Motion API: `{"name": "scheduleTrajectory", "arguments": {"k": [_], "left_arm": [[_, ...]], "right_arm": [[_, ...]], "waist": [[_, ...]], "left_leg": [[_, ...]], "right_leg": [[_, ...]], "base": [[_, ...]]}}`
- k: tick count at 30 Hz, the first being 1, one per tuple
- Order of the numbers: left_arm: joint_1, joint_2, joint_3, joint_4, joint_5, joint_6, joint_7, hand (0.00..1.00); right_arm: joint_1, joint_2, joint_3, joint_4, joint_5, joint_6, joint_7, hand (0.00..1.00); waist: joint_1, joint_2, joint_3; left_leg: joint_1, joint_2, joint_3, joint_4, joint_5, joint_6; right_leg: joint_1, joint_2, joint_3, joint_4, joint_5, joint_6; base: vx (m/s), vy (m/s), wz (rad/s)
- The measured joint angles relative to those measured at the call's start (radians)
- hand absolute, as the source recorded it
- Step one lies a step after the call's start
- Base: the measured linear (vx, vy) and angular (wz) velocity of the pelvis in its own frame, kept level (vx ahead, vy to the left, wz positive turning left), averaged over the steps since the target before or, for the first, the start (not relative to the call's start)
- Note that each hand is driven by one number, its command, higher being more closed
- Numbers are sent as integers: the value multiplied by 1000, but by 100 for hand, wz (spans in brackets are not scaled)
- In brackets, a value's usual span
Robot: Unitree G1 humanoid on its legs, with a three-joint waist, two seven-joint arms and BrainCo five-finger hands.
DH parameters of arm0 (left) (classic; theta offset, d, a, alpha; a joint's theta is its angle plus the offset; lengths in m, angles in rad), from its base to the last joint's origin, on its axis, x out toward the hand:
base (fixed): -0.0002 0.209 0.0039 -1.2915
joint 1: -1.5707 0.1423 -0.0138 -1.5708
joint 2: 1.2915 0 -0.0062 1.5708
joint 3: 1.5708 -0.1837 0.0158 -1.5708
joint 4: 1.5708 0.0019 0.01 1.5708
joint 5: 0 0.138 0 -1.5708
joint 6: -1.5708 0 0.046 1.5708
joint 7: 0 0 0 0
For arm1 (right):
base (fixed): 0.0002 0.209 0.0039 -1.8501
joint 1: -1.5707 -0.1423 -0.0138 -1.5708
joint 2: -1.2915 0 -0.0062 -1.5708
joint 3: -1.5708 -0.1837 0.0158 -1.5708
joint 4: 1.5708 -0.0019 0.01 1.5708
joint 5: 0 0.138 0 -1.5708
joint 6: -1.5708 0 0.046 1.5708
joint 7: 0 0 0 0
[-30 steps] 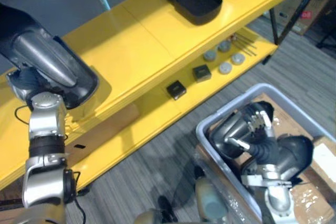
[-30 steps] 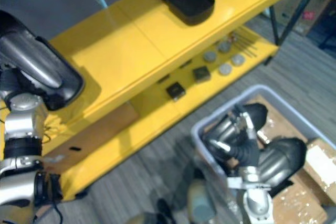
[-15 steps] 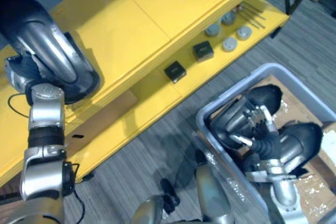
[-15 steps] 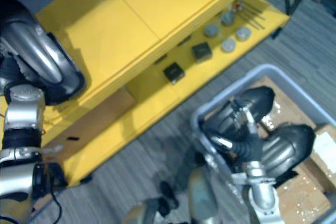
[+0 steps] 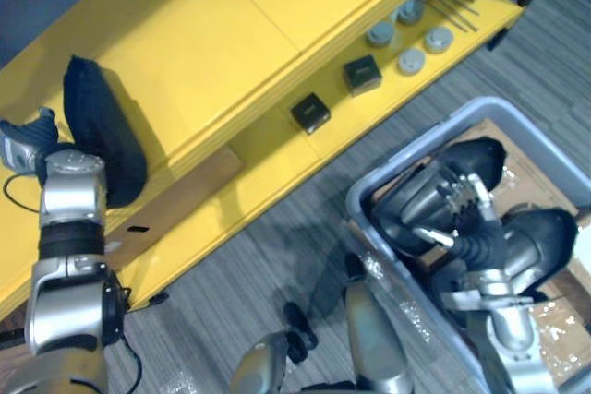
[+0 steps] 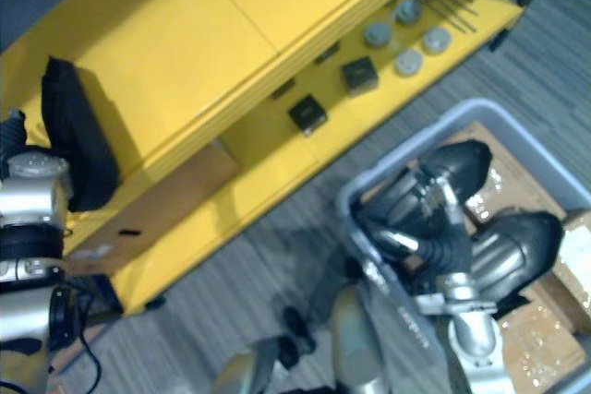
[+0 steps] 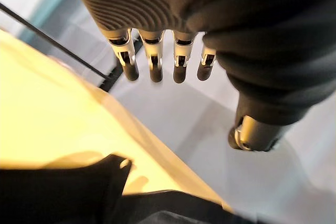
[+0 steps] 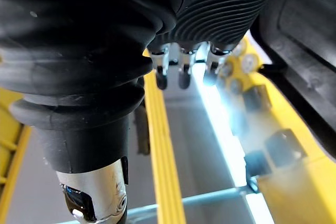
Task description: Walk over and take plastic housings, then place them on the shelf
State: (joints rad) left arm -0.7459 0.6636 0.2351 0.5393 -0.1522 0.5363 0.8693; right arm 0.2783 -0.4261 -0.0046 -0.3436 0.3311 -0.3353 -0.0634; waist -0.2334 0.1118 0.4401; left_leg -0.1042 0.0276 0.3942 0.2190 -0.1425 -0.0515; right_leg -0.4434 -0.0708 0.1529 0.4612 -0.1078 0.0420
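- Left wrist view: the left hand is wide open. Its fingers hang straight in a row, the thumb sits apart, and nothing is held.
- A black housing lies just below those fingertips with a gap between them, so there is no contact. It sits on the yellow shelf.
- Left eye view: that housing stands on its edge on the top board, at 9 o'clock in the scene. The left hand is right beside it at the far 9 o'clock edge.
- The right hand is at 4 o'clock, inside the grey bin.
- Right wrist view: the right hand's fingers are straight and relaxed. Nothing sits between them and the thumb, so the hand is open.
- A dark housing lies in the bin just under and at 9 o'clock of the right hand. I cannot tell whether the fingers actually touch it.
- A second housing lies in the bin at 3 o'clock of that hand, on cardboard.
- The lower shelf board carries two small black blocks, at 10 to 11 o'clock of the bin.
- It also carries grey discs and thin rods, at 11 to 12 o'clock of the bin.
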Motion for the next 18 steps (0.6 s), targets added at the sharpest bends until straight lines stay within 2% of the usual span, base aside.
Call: {"name": "scheduleTrajectory", "arguments": {"k": [4, 6, 9, 10, 11, 12, 13, 15, 16, 18], "left_arm": [[20, -3, 12, -4, -36, -18, 40, 0], [43, -7, 36, -4, -48, -53, 72, 0], [65, -9, 37, -11, -83, -128, 111, 0], [73, -9, 48, -26, -84, -170, 131, 0], [79, -9, 61, -43, -83, -191, 141, 0], [81, -9, 80, -71, -81, -238, 161, 0], [80, -8, 85, -108, -66, -282, 178, 0], [80, -5, 101, -165, -36, -342, 188, 0], [80, 2, 104, -188, -22, -377, 194, 0], [80, 14, 109, -210, -13, -425, 200, 0]], "right_arm": [[-9, 0, -20, -5, 0, 8, 0, 0], [-7, 0, -20, -22, -1, 10, 1, 0], [2, 0, -21, -42, -4, 10, 8, 0], [12, 0, -22, -46, -9, 7, 17, 0], [19, 1, -22, -47, -11, 5, 21, 0], [41, 1, -23, -50, -12, 1, 23, 0], [63, 4, -25, -54, -13, -12, 27, 0], [88, 7, -25, -65, -27, -28, 40, 0], [104, 8, -26, -74, -32, -50, 49, 0], [119, 14, -27, -80, -32, -82, 69, 0]], "waist": [[-2, 0, 0], [-4, 0, 0], [-5, -3, 2], [-5, -3, 2], [-6, -3, 2], [-6, -4, 2], [-8, -5, 2], [-17, -5, 2], [-23, -5, 2], [-24, -6, 0]], "left_leg": [[4, -9, 1, 1, 2, 3], [16, -14, 2, 1, 2, 3], [43, -18, 2, 4, 10, 15], [57, -19, 2, 8, 11, 15], [62, -19, 2, 13, 11, 15], [71, -20, 2, 22, 13, 19], [73, -24, 3, 33, 17, 26], [82, -26, 3, 38, 19, 29], [93, -26, 3, 43, 19, 29], [106, -25, 5, 70, 19, 29]], "right_leg": [[-8, -7, 7, 25, -8, 8], [-5, -9, 11, 40, -14, 7], [26, -16, 9, 42, -29, 8], [44, -18, 8, 42, -40, 5], [51, -19, 7, 42, -42, 5], [66, -24, 6, 42, -47, 6], [78, -34, 0, 40, -50, 7], [98, -45, -11, 35, -54, 11], [115, -50, -15, 34, -58, 14], [145, -54, -14, 27, -61, 15]], "base": [[0, 0, 0], [8, -4, -2], [0, 0, 0], [0, 0, 0], [0, 0, 0], [6, 17, 6], [3, 22, 10], [3, 35, 17], [15, 52, 13], [29, 62, -3]]}}
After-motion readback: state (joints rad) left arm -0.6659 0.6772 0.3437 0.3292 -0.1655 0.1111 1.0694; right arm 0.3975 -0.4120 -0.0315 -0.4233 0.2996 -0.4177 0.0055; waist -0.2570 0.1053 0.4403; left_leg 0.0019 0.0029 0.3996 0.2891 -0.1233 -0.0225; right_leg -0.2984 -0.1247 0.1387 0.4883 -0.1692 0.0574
